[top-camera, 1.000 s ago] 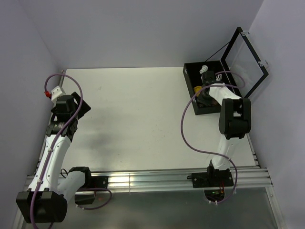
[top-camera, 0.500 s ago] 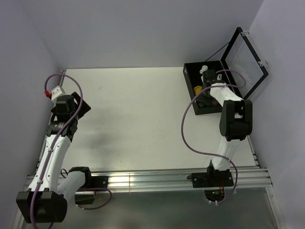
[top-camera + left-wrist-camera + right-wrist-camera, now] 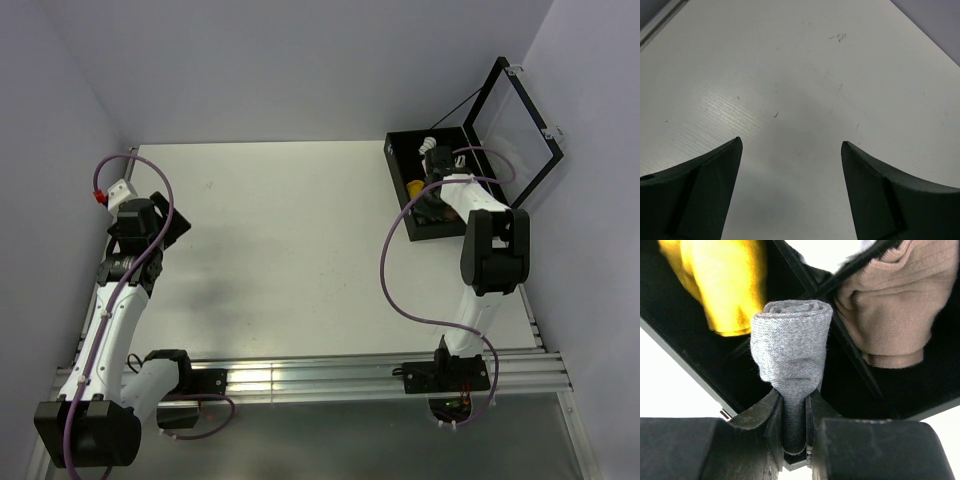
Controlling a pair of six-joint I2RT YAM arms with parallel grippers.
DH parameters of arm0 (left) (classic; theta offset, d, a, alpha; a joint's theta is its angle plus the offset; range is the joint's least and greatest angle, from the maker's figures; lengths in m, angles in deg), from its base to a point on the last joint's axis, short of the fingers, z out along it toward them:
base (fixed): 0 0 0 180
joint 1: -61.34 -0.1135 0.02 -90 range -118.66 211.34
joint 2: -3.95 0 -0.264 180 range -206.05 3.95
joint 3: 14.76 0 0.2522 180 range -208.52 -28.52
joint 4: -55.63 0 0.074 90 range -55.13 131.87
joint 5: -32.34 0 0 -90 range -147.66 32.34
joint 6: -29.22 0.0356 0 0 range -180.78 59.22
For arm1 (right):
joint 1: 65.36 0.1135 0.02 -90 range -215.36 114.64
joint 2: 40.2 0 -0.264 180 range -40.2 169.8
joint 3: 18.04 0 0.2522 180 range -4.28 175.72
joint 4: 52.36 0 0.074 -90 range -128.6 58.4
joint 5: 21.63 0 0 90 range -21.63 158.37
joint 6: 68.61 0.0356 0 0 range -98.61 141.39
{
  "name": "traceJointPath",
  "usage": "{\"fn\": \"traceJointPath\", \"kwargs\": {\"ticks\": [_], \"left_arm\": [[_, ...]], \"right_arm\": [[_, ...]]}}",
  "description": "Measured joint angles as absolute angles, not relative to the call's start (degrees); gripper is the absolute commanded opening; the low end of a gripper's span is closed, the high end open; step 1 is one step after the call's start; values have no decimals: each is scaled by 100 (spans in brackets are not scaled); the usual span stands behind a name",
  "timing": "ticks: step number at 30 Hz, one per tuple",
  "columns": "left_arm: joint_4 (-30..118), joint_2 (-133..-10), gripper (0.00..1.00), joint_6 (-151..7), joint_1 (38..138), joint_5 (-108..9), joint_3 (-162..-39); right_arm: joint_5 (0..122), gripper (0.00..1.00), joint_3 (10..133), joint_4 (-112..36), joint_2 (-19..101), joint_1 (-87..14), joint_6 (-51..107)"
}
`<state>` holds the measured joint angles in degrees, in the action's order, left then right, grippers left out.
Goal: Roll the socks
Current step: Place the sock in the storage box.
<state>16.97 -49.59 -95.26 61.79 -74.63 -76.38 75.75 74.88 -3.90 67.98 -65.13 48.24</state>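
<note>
over the last second the right arm's wrist has crept a little further in over the black box (image 3: 397,190) at the far right of the table (image 3: 790,75), while the left arm has not stirred; i read that as the final stretch, with the rolled pair being carried into its slot and only the letting-go left to do. the right wrist view gives what the overhead cannot: the right gripper (image 3: 794,405) is clenched on the lower end of the grey sock (image 3: 792,345), which is rolled into a tight bundle and stands up out of the jaws, right over the spot where the box's dividers (image 3: 850,360) meet. the yellow sock (image 3: 725,285) lies in the compartment up and to the left, and a tan bundle (image 3: 895,305) fills the one on the right. whether the grey roll already touches the box floor i cannot tell. the overhead view alone shows the box's lid (image 3: 515,125) propped open and a white bundle (image 3: 428,145) at its far end. the left gripper (image 3: 791,145) hangs released, fingers spread wide over bare table, holding nothing
</note>
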Motion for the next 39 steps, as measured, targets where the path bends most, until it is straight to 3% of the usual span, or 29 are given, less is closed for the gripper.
{"fn": "traceJointPath", "kwargs": {"ticks": [21, 27, 31, 34, 39], "left_arm": [[1721, -4959, 85, -9526, 6179, -7393, -7638], [1721, -4959, 85, -9526, 6179, -7391, -7638], [1721, -4959, 85, -9526, 6179, -7388, -7636], [1721, -4959, 85, -9526, 6179, -7386, -7636], [1719, -4959, 85, -9526, 6179, -7382, -7636]], "right_arm": [[7483, 2, 7339, -591, 6907, -6527, 4702], [7461, 14, 7558, -421, 7111, -6553, 4612], [7444, 35, 7711, -277, 7233, -6570, 4485], [7440, 43, 7715, -310, 7216, -6590, 4350], [7433, 47, 7704, -334, 7137, -6614, 4291]]}}
